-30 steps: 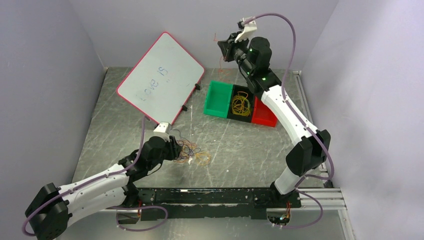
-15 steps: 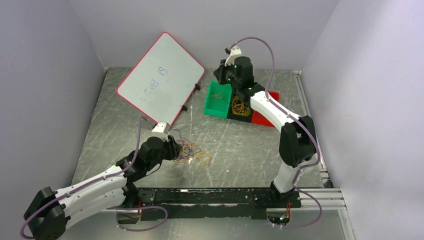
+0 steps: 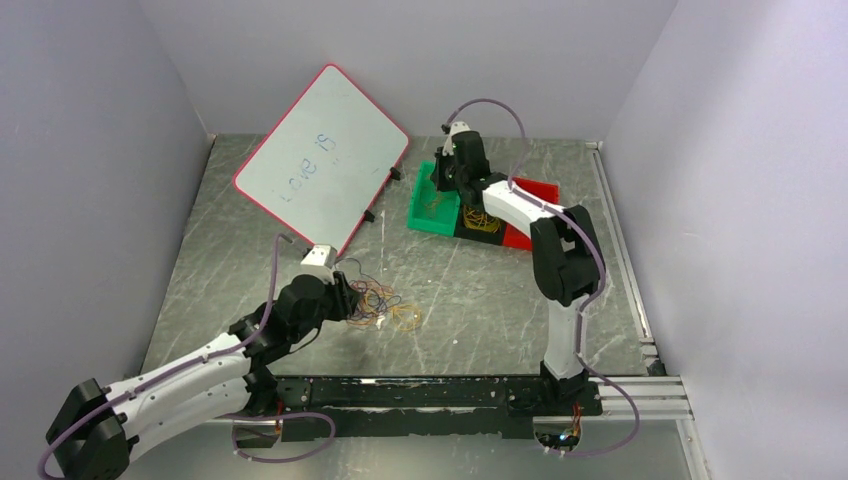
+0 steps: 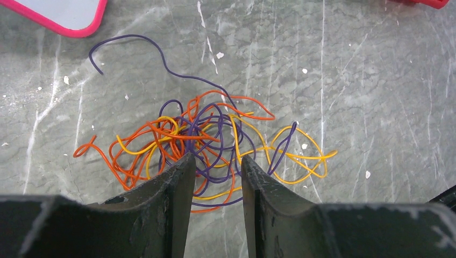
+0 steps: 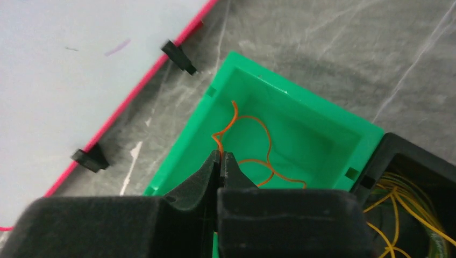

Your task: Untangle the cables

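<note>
— How did the left gripper [image 4: 218,161] stand?
— Jaws partly spread, with the tangled cables [image 4: 204,140] on the table [image 4: 376,80] just ahead of the tips, some strands running between them.
— And the right gripper [image 5: 221,158]?
— Jaws pressed together, pinching an orange cable [image 5: 236,114]. Its loops lay just ahead, inside the green bin [image 5: 306,102].

text | whiteboard [image 3: 322,150] | blue handwriting, apparently "LOVE IS"
</note>
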Action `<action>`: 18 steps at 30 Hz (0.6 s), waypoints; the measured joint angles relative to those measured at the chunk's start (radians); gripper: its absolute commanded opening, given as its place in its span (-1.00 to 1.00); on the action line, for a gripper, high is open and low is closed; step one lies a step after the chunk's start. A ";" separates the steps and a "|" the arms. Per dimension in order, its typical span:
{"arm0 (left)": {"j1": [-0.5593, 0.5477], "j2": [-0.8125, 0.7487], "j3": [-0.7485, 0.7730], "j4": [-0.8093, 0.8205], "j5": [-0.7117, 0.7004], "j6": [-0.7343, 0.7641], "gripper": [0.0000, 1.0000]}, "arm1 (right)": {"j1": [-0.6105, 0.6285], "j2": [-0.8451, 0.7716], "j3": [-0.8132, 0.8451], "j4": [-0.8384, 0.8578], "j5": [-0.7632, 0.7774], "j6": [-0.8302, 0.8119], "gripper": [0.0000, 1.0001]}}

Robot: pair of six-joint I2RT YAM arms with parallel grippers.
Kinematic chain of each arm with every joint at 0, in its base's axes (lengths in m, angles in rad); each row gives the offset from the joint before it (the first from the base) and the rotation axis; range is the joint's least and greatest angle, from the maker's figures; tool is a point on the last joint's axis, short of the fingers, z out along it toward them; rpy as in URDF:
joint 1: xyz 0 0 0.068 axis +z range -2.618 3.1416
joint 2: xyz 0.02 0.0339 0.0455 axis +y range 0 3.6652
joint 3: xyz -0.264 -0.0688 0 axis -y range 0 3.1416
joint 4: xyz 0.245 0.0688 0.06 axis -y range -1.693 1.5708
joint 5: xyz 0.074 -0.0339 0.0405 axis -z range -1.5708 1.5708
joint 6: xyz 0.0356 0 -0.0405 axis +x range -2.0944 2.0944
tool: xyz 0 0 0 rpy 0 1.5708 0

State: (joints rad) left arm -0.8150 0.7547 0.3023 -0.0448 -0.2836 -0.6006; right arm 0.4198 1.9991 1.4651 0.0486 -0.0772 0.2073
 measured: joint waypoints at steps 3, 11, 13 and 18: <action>0.000 -0.008 0.000 -0.006 -0.002 -0.002 -0.16 | 0.000 0.054 0.026 -0.053 0.012 -0.009 -0.94; 0.000 -0.016 0.000 -0.013 -0.002 -0.003 -0.16 | 0.000 0.126 0.089 -0.154 0.033 -0.037 -0.53; 0.000 -0.016 0.000 -0.014 -0.002 -0.003 -0.17 | 0.000 0.126 0.098 -0.165 0.045 -0.047 -0.42; 0.000 -0.016 0.000 -0.014 -0.002 -0.003 -0.16 | 0.000 0.121 0.111 -0.173 0.065 -0.067 -0.26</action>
State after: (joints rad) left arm -0.8150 0.7387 0.3023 -0.0586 -0.2855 -0.6033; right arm 0.4198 2.1197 1.5764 -0.1246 -0.0120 0.1402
